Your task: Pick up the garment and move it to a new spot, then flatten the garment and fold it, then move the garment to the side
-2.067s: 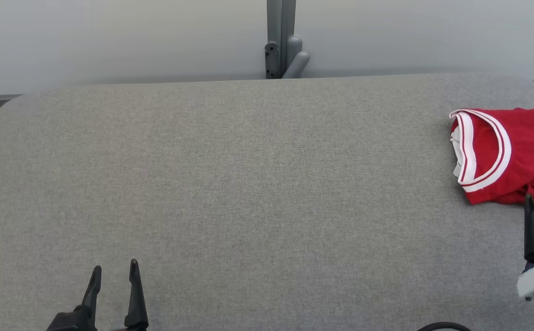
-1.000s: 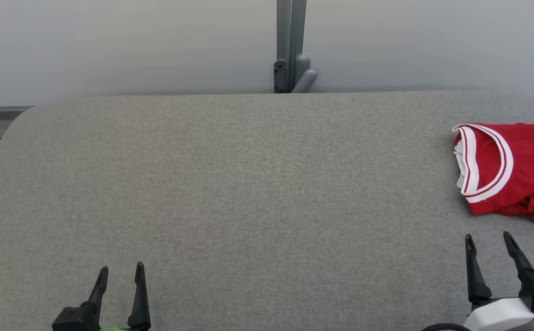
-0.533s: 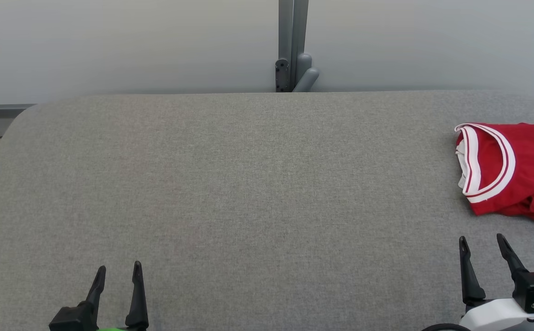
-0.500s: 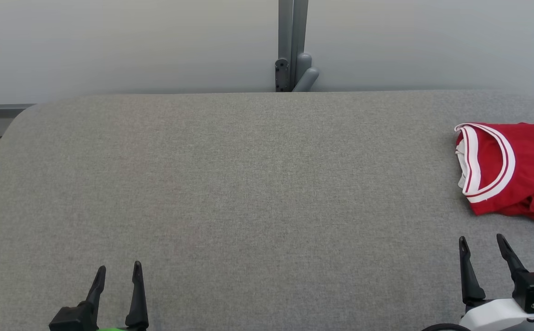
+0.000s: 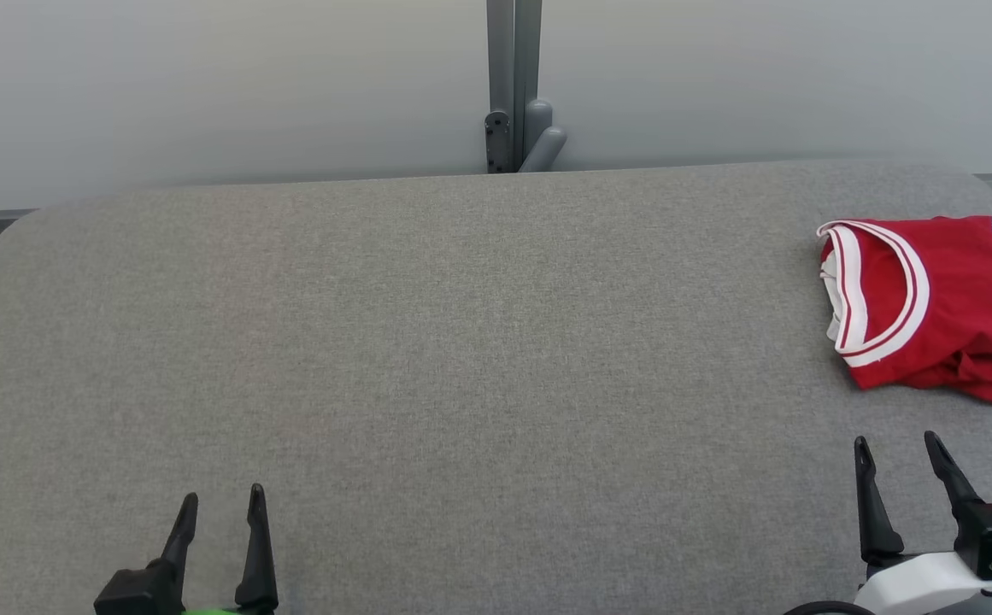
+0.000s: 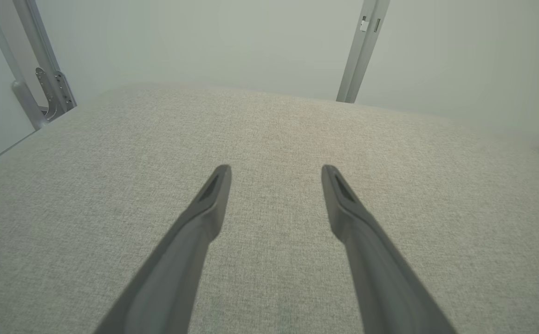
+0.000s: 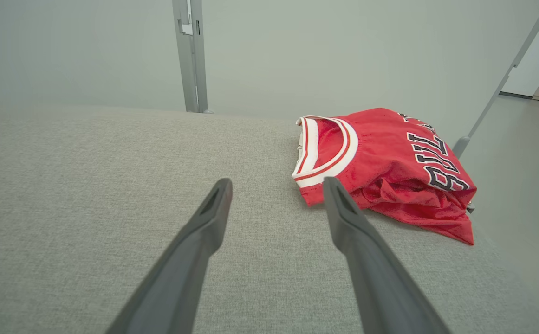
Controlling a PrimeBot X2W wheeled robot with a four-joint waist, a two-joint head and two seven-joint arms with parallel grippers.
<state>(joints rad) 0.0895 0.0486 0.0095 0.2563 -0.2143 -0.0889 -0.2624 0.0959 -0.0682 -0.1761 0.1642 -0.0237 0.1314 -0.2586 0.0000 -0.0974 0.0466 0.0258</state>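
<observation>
A red mesh jersey (image 5: 931, 307) with a white-and-red banded neck opening and dark, white-edged lettering lies loosely folded at the 3 o'clock side of the grey, fabric-covered worktop (image 5: 461, 342), as the head view shows it. Its neck opening points toward 9 o'clock, its lettered part runs off the picture at 3 o'clock, and a rumpled fold bulges along its 6 o'clock edge. In the right wrist view the jersey's far end reaches the worktop's edge.

The right fingers (image 5: 871, 500), long and dark, rise at 5 o'clock of the head view, spread apart over the grey fabric. They are near the jersey, on its 6 o'clock side, and clear of it. From the right wrist the jersey sits at 1 o'clock, past the tips.

The left fingers (image 5: 254, 538) stand at 7 o'clock, likewise parted, over the grey fabric and well apart from the jersey. The left wrist view catches a red sliver of it at its 3 o'clock edge.

A grey metal post (image 5: 508, 85) with a bracket rises against the pale wall at 12 o'clock, behind the worktop
</observation>
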